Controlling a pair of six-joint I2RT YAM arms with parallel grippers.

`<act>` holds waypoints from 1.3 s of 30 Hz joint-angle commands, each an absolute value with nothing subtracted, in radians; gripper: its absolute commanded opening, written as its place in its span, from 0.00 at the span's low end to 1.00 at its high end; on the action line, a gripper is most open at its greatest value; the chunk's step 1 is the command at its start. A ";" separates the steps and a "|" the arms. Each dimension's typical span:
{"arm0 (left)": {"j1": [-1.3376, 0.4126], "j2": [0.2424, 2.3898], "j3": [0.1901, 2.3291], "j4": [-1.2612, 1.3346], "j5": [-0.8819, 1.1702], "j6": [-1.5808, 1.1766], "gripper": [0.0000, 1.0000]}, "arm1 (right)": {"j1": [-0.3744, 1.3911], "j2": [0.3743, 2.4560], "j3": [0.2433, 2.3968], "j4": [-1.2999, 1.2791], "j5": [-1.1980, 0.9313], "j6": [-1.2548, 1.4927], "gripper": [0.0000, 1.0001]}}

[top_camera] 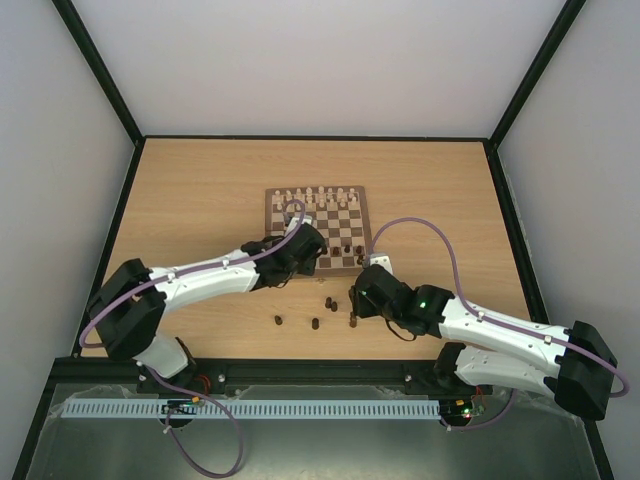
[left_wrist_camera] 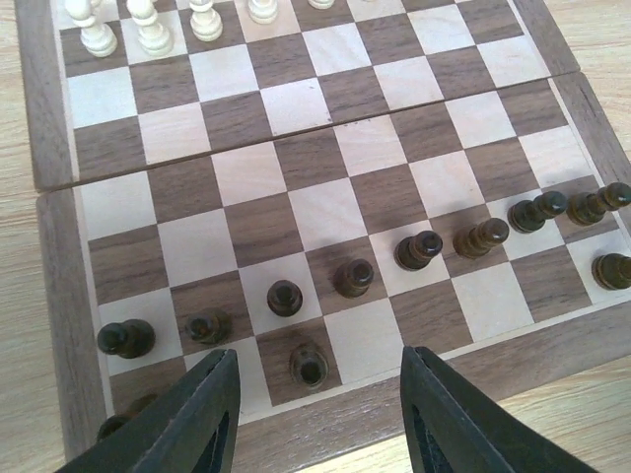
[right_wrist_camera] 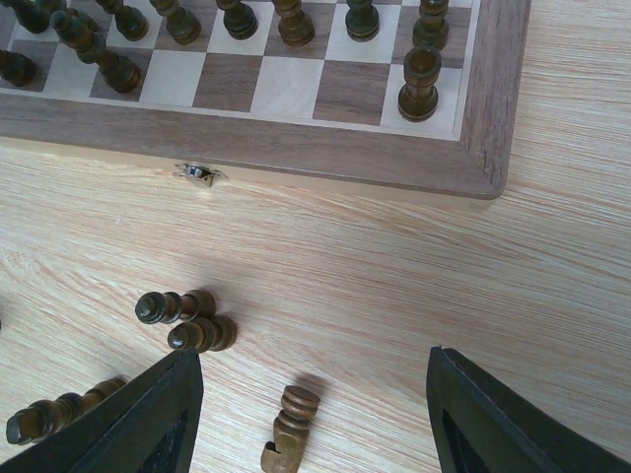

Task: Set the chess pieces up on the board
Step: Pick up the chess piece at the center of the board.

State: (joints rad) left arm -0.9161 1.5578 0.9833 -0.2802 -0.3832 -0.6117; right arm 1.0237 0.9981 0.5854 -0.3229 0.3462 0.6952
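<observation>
Left gripper (left_wrist_camera: pixel 317 357), jaws apart, straddles a dark piece (left_wrist_camera: pixel 309 365) standing on the board (left_wrist_camera: pixel 54 296) — a skewed retreat could topple it; right gripper (right_wrist_camera: pixel 315 370), jaws apart too, hangs over a fallen piece (right_wrist_camera: pixel 286 429).

dark brown chess pieces (left_wrist_camera: pixel 353 277) stand upright along the near rows of the checkered board (left_wrist_camera: pixel 54 296) — others lie toppled beside it

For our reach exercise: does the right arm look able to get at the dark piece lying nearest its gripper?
Probably yes: the right gripper is open, the piece lies on bare table between its fingers, neighbouring pieces apart.
</observation>
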 commanded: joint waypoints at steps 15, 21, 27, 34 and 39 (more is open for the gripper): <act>-1.211 1.232 0.758 -0.662 -0.465 -1.108 0.54 | 1.030 0.909 0.540 -0.293 0.288 0.658 0.63; -1.327 1.240 0.667 -0.664 -0.474 -1.286 0.54 | 1.031 0.906 0.533 -0.278 0.246 0.640 0.63; -1.344 1.287 0.664 -0.593 -0.485 -1.269 0.54 | 1.032 0.896 0.529 -0.273 0.229 0.640 0.63; -1.317 1.330 0.658 -0.533 -0.469 -1.200 0.53 | 1.033 0.896 0.530 -0.274 0.241 0.640 0.63; -1.272 1.310 0.617 -0.495 -0.453 -1.165 0.53 | 1.032 0.897 0.530 -0.276 0.247 0.641 0.63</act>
